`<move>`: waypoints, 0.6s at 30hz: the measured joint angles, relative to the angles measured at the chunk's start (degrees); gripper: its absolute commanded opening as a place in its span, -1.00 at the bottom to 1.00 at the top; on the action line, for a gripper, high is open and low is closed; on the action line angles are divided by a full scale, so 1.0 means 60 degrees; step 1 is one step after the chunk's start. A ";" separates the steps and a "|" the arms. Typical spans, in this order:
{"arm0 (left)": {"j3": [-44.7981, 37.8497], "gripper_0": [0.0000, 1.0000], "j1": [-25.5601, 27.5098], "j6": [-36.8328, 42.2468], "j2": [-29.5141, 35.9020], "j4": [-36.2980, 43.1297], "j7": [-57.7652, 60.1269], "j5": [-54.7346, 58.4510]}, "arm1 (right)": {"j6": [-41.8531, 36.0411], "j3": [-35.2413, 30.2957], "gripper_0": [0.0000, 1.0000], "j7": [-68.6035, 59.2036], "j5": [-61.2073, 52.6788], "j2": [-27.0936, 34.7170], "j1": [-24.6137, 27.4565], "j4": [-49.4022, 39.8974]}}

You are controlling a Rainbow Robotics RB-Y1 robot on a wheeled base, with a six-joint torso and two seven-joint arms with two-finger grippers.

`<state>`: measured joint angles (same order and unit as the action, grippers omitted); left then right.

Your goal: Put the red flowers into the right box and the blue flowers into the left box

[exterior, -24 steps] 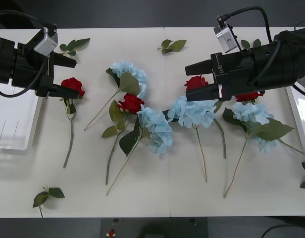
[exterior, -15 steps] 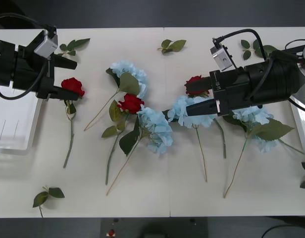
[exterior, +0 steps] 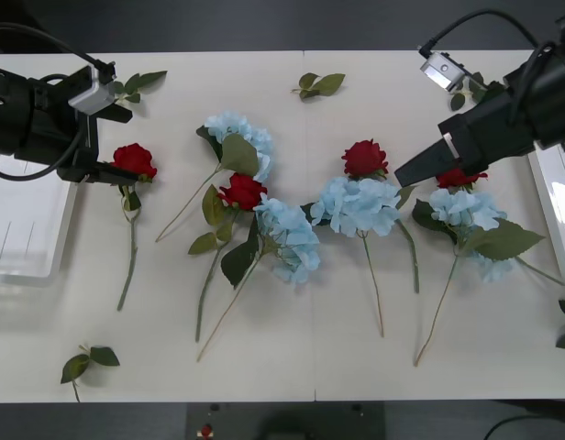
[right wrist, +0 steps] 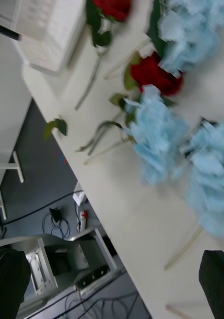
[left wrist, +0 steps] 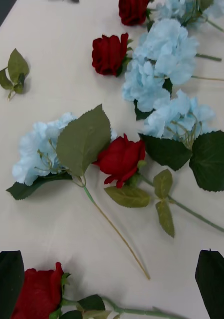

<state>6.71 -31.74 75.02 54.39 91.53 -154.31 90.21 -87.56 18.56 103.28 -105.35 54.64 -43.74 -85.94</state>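
Note:
Red flowers lie at the left [exterior: 134,159], left of centre [exterior: 243,192], right of centre [exterior: 365,157] and at the right [exterior: 461,177]. Blue flowers [exterior: 237,133] [exterior: 290,236] [exterior: 358,203] [exterior: 466,209] lie among them. My left gripper [exterior: 117,142] is open and raised, its fingers near the leftmost red flower [left wrist: 40,294]. Raised over the table, my right gripper [exterior: 406,171] is open and holds nothing, just right of the centre-right rose. The left box [exterior: 21,220] sits at the left edge. The right box [exterior: 559,211] shows at the right edge.
Loose green leaf sprigs lie at the back left [exterior: 136,84], back centre [exterior: 319,84], back right [exterior: 466,87] and front left [exterior: 88,360]. Long stems trail toward the front edge. Past that edge the floor holds cables and equipment [right wrist: 67,219].
My right gripper has drawn back to the right, away from the centre-right rose and blue cluster, still empty. The left gripper has shifted only slightly beside the leftmost rose.

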 measured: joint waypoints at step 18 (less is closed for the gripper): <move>0.0000 1.00 0.0825 -0.0147 0.0000 0.0544 0.7644 -0.3338 | -0.2224 -0.0586 1.00 -0.2429 0.8257 0.0002 -0.0891 0.0207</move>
<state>6.71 -26.80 74.14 54.39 94.80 -108.45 70.19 -100.91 15.05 88.70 -55.81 54.65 -49.08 -84.70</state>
